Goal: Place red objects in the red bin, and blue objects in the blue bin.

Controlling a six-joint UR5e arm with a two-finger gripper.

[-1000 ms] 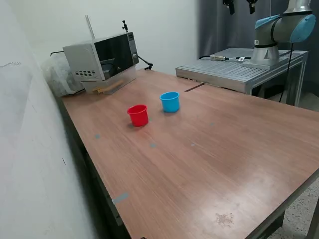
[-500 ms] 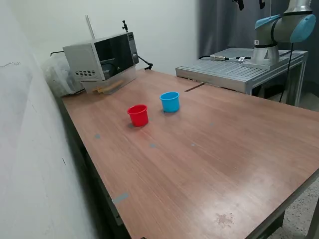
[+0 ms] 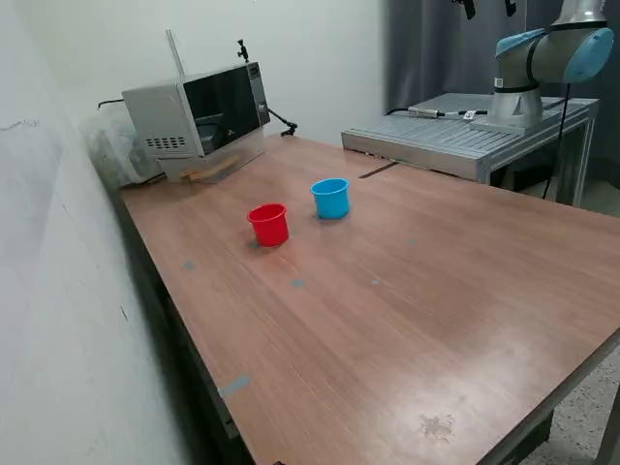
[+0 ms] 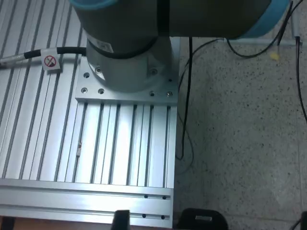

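Observation:
The red bin (image 3: pixel 268 224), a small red cup, stands upright on the wooden table (image 3: pixel 407 291). The blue bin (image 3: pixel 330 198), a light blue cup, stands just beyond it toward the exterior view's right. No red or blue cubes show in any view; the insides of the cups are hidden. My gripper (image 3: pixel 488 8) hangs high at the top edge of the exterior view, far from both cups, above the arm's aluminium base plate (image 3: pixel 465 136). Its two dark fingertips stand apart with nothing between them. In the wrist view the gripper (image 4: pixel 160 223) shows only as fingertips over the plate's edge.
A microwave (image 3: pixel 199 116) stands at the far corner of the table, with a crumpled plastic bag (image 3: pixel 111 145) beside it. The arm's base (image 4: pixel 127 52) is bolted to the slotted plate (image 4: pixel 96 153). Cables (image 4: pixel 184 120) run over the speckled floor (image 4: pixel 249 143).
My gripper shifted a little toward the exterior view's right at the top of the frame, then held still. The cups have not moved.

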